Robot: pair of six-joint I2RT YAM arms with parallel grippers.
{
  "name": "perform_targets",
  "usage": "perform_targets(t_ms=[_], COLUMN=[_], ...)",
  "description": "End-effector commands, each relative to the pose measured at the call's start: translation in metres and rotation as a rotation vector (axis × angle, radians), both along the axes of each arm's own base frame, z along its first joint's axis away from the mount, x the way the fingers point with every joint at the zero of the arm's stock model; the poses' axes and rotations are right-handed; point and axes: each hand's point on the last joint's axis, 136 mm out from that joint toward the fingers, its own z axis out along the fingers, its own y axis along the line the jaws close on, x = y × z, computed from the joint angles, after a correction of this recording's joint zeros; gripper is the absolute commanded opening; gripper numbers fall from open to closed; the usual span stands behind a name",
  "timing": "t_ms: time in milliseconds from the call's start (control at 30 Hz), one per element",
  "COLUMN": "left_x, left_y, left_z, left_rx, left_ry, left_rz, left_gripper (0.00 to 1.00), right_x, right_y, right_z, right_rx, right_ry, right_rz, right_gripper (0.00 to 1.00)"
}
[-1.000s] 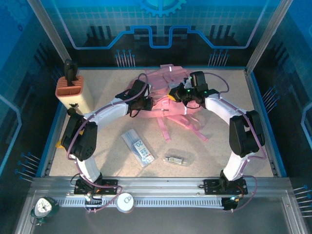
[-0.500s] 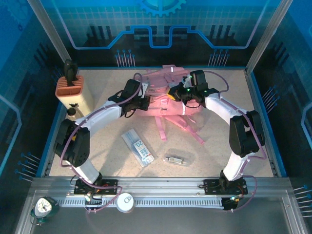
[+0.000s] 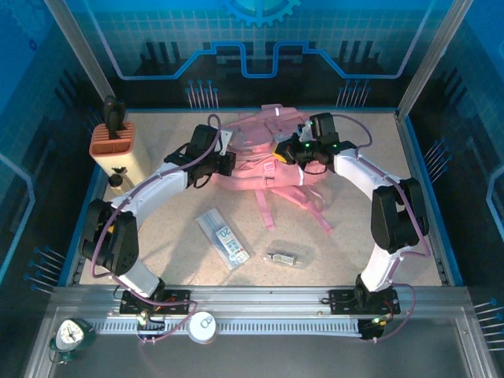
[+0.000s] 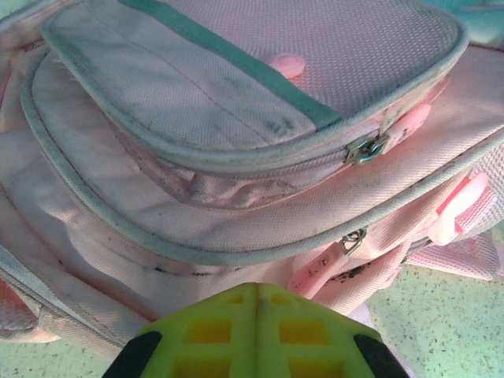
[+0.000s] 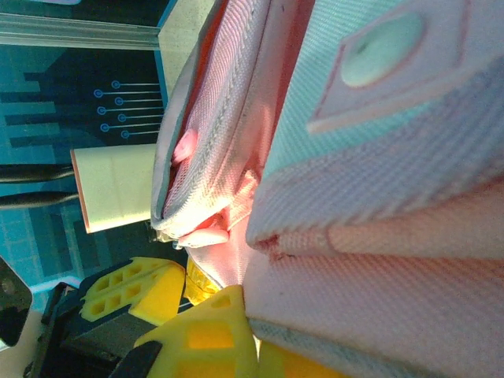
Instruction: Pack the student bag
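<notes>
top external | arched arms | left pincer (image 3: 227, 164), right pincer (image 3: 283, 151) closed at bag (image 3: 253, 178)

Speckled beige tabletop (image 3: 331, 272) within blue circuit-patterned walls (image 3: 260, 39), aluminium rail (image 3: 276, 303) in front.

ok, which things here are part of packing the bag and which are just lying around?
Job: student bag; likely cargo, the blue-labelled packet and small clear-wrapped item.
Probably just lying about: orange-topped holder, green clock, white disc.

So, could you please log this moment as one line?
left gripper: shut, tips at student bag | right gripper: shut on student bag
</notes>
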Motion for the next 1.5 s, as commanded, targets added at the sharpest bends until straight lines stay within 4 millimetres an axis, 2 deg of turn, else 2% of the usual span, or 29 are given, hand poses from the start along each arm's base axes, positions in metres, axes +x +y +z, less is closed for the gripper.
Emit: perform_targets(t_ms=[0,67,267,600,800,900,1000,1033,1167,1300,1467], left_x=[0.003,0.004,-0.004,0.023,0.028,0.034,0.043,0.043,0.033,0.027,0.018], left_y=[-0.014,-0.017,-0.030,-0.023,-0.036,-0.040,-0.025,-0.022,-0.016,0.008,0.028], left_z=[0.013,0.007,-0.010,-0.025,-0.028,-0.026,-0.020,-0.018,-0.012,-0.024,-0.018], left_rx=[-0.040,-0.036,0.038,0.140,0.114,0.142,0.201,0.206,0.194,0.204,0.241], left_ry=[-0.024,-0.002,-0.019,-0.056,-0.062,-0.099,-0.125,-0.130,-0.117,-0.005,-0.010], left_rz=[-0.059,-0.068,-0.123,-0.054,-0.091,-0.083,-0.010,-0.001,-0.012,0.032,0.069], left_gripper=[0.02,0.05,0.26,0.34,0.33,0.22,0.03,0.00,0.00,0.00,0.00], right_x=[0.008,0.010,0.011,0.010,0.011,0.011,0.010,0.010,0.012,0.010,0.018], right_y=[0.013,0.013,0.016,0.019,0.023,0.025,0.021,0.019,0.006,-0.009,-0.033], right_z=[0.041,0.041,0.045,0.046,0.044,0.043,0.041,0.040,0.036,0.030,0.019], right_rx=[0.062,0.062,0.077,0.089,0.093,0.097,0.079,0.074,0.065,-0.004,-0.046], right_ry=[-0.127,-0.127,-0.130,-0.127,-0.124,-0.122,-0.121,-0.121,-0.117,-0.110,-0.093], right_rz=[0.070,0.065,0.073,0.078,0.083,0.087,0.084,0.081,0.057,0.033,-0.045], right_gripper=[0.00,0.00,0.00,0.00,0.00,0.00,0.00,0.00,0.00,0.00,0.00])
